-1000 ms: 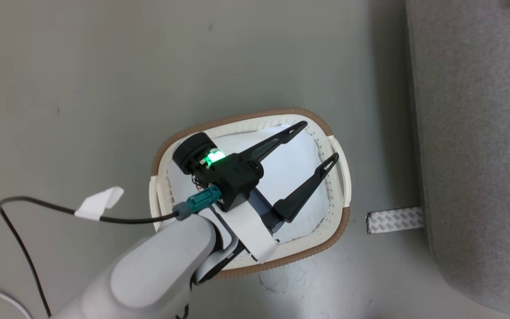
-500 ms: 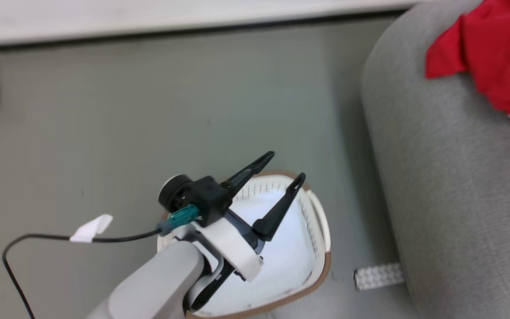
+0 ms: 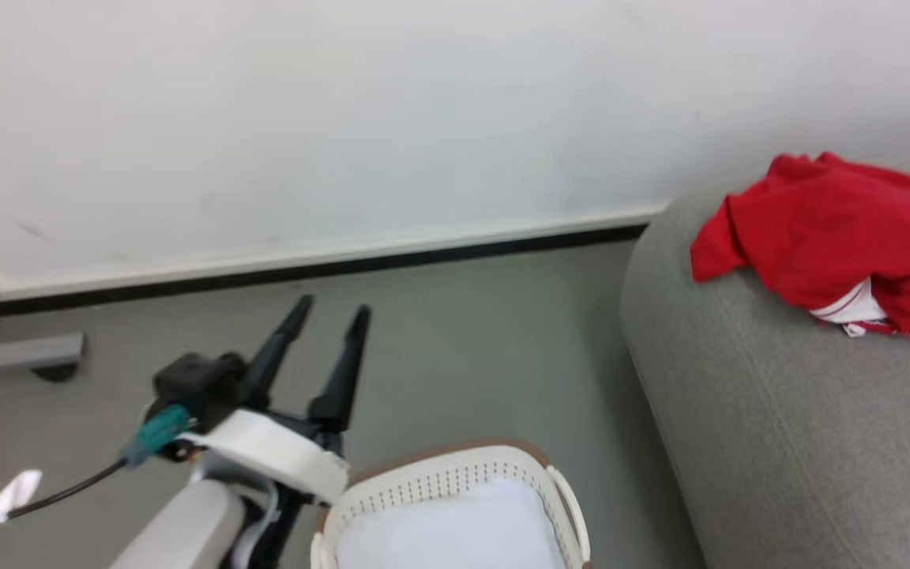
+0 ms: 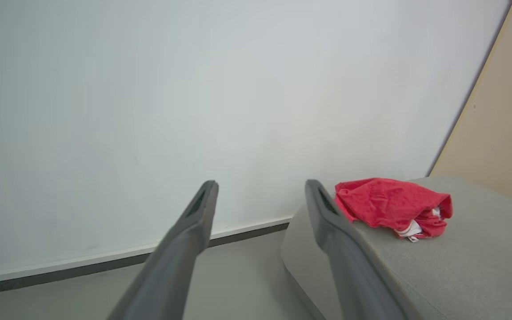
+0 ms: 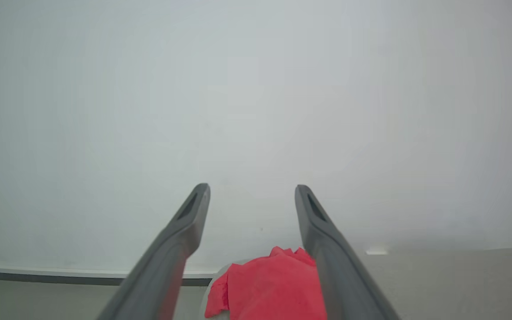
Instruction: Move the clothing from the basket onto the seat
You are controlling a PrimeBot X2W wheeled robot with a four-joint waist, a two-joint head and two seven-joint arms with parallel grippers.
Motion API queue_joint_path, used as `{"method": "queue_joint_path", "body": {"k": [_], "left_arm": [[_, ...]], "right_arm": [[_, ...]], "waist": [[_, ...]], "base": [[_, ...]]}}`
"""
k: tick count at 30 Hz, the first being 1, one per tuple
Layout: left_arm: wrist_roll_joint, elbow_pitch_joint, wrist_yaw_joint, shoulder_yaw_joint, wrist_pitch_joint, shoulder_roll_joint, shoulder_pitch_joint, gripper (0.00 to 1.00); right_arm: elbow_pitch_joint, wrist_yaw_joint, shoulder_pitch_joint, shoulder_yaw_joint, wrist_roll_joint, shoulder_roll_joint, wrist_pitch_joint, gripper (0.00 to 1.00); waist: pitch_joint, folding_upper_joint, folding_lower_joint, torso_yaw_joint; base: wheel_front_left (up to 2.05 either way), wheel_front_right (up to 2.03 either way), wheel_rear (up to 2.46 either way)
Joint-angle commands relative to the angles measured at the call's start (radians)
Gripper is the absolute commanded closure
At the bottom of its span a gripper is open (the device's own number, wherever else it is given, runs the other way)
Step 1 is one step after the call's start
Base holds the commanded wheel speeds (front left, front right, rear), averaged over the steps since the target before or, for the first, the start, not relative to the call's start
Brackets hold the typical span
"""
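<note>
1. the left hand [image 3: 333,305] is released: its two dark fingers stand apart with nothing between them, pointing toward the white wall [image 3: 344,118] over the grey floor [image 3: 463,340].
2. the right hand [image 5: 252,187] is released too, its fingers spread and gripping nothing.
3. the red shirt [image 3: 818,237] lies crumpled on top of the grey seat [image 3: 779,442], well to the right of the left hand and apart from it. a bit of white striped trim shows at its lower edge.
4. in the right wrist view the shirt shows low between the right hand's fingers, farther off.
5. the basket [image 3: 455,449] stands on the floor just below and right of the left hand, near the seat, its pale bottom showing.
6. a black cable with a teal plug [image 3: 156,431] leaves the left wrist.
</note>
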Motion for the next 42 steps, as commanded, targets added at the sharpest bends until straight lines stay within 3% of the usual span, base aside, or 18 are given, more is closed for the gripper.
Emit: {"method": "queue_joint_path", "body": {"k": [1, 7, 12, 20, 31, 42], "left_arm": [[-0.01, -0.009, 0.012, 0.031, -0.001, 0.016, 0.035, 0.0], [-0.015, -0.05, 0.046, 0.185, -0.001, 0.027, 0.163, 0.0], [0.012, -0.086, 0.037, 0.312, -0.001, -0.013, 0.272, 0.0], [0.136, -0.069, 0.019, 0.427, -0.001, -0.096, 0.383, 0.0], [0.316, -0.004, -0.08, 0.546, -0.001, -0.213, 0.464, 0.0], [0.419, 0.018, -0.158, 0.629, -0.001, -0.277, 0.477, 0.0]], "right_arm": [[-0.019, -0.002, 0.041, -0.013, -0.012, 0.019, -0.024, 0.0], [-0.112, -0.002, 0.186, -0.083, -0.094, 0.116, -0.098, 0.0], [-0.198, -0.002, 0.341, -0.133, -0.186, 0.222, -0.137, 0.0], [-0.249, -0.002, 0.564, -0.204, -0.265, 0.389, -0.168, 0.0], [-0.318, -0.002, 0.71, -0.265, -0.479, 0.529, -0.17, 0.0], [-0.305, -0.002, 0.722, -0.286, -0.513, 0.568, -0.171, 0.0]], "waist": [[-0.053, -0.0001, 0.0005, 0.026], [-0.078, -0.0001, 0.0005, 0.056], [-0.086, -0.0001, 0.0005, 0.085], [-0.095, -0.0001, 0.0005, 0.134], [-0.105, -0.0001, 0.0005, 0.156], [-0.112, -0.0001, 0.0005, 0.138]], "base": [[0.0, 0.0, 0.0], [0.0, 0.0, 0.0], [0.0, 0.0, 0.0], [0.0, 0.0, 0.0], [0.0, 0.0, 0.0], [0.0, 0.0, 0.0]]}}
